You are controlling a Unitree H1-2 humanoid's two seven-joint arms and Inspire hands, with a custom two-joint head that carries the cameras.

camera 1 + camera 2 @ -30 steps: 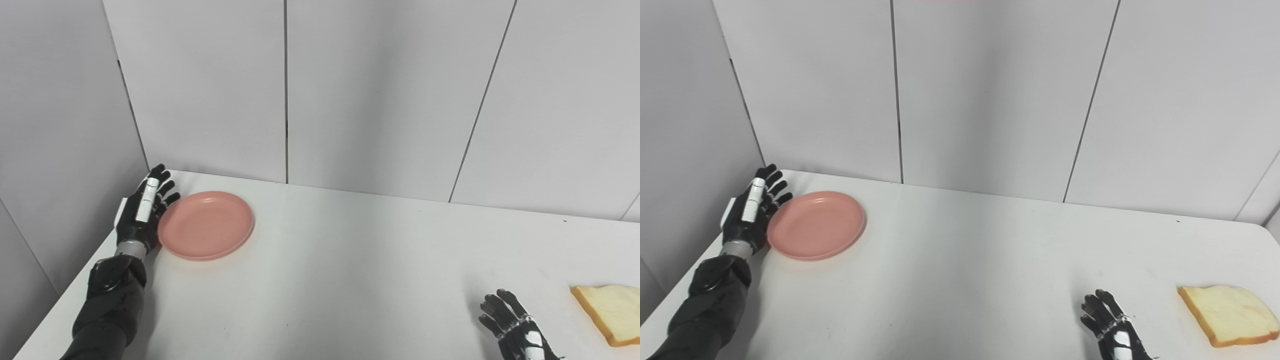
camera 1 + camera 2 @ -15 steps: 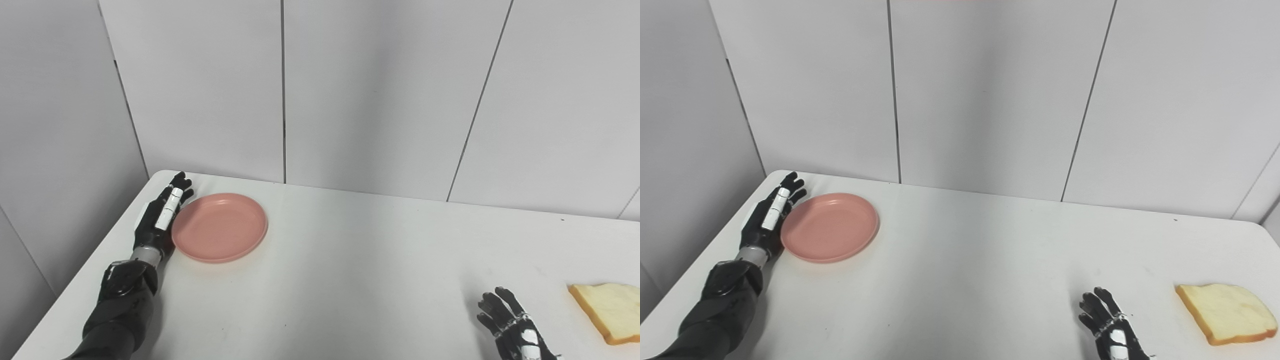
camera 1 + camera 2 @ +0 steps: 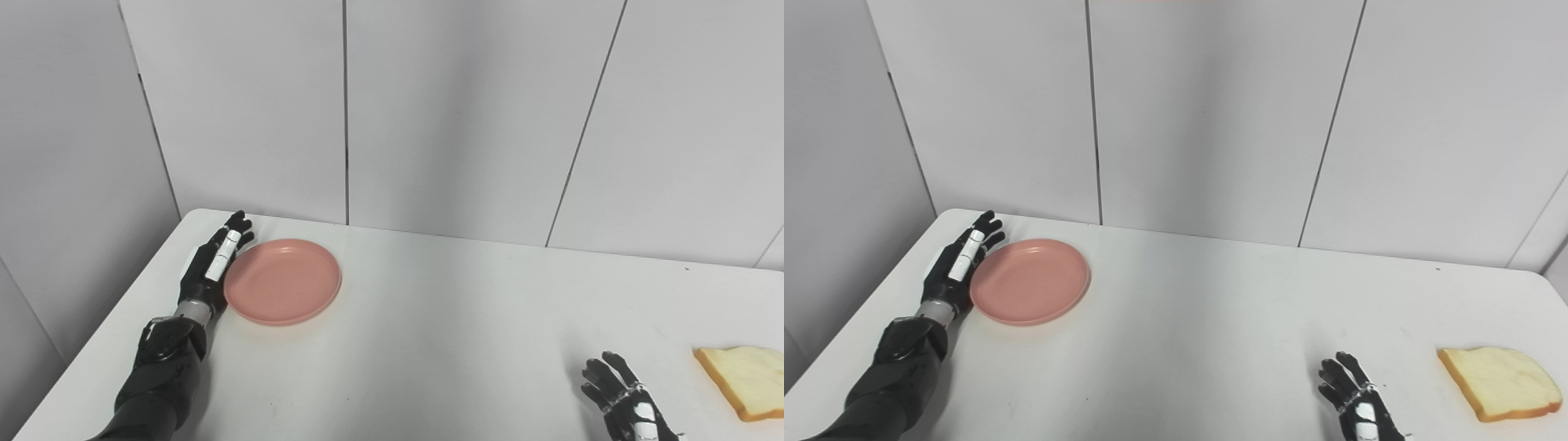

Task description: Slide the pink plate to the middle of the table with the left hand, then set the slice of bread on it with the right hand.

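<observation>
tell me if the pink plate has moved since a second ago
Yes. The pink plate has slid right, toward the table's middle: it now lies closer to the wall seam, with the left hand against its left rim.

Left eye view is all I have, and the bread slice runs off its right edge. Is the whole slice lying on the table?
Observer: Yes. The right eye view shows the whole bread slice, lying flat on the table, with its crusted right end just inside the frame.
Operator: Does the table's right side show there?
Observer: Only partly. The table's far right corner shows, farther back than the slice; alongside the slice the edge runs out of frame.
</observation>
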